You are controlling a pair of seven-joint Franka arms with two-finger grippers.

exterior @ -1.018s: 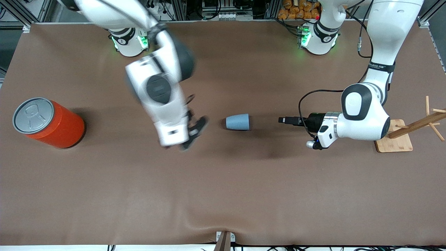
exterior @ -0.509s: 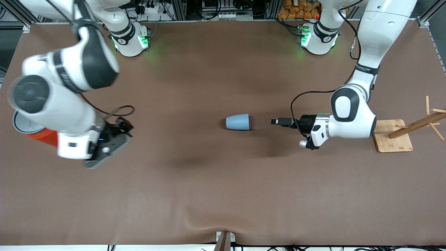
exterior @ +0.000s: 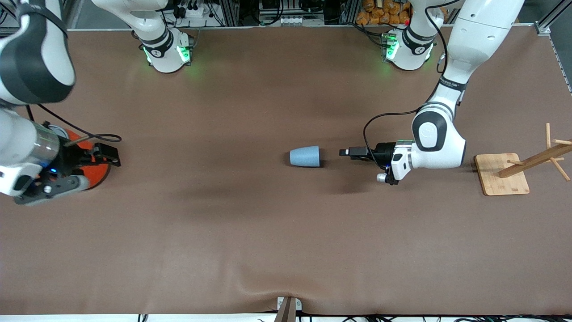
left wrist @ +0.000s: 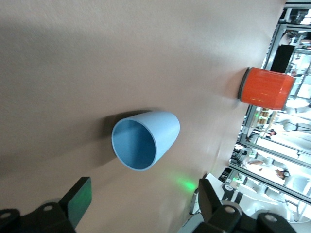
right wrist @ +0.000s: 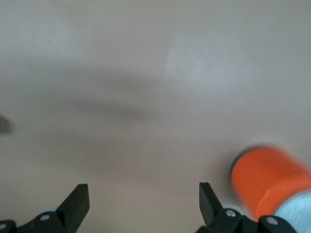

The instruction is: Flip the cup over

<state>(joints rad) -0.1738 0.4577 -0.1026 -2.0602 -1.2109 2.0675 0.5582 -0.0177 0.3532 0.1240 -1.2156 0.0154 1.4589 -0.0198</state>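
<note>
Left gripper (exterior: 343, 152), fingers spread wide and empty, level with the open mouth of the small matte light-blue tapered cup (exterior: 305, 156) lying on its side on the brown table (exterior: 268, 223) just ahead of its fingertips; right gripper (exterior: 109, 154), equally wide and empty, over the orange cylindrical can (exterior: 91, 172).

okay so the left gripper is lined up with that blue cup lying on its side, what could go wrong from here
1. The cup lies on its side, rim toward the open left gripper. If a finger bumps the rim, the round cup may roll or slide away on the table.
2. The cup tapers, so a grip on its wall might slip off.
3. The right gripper, also open, sits by the orange can and its arm could knock it.
</note>
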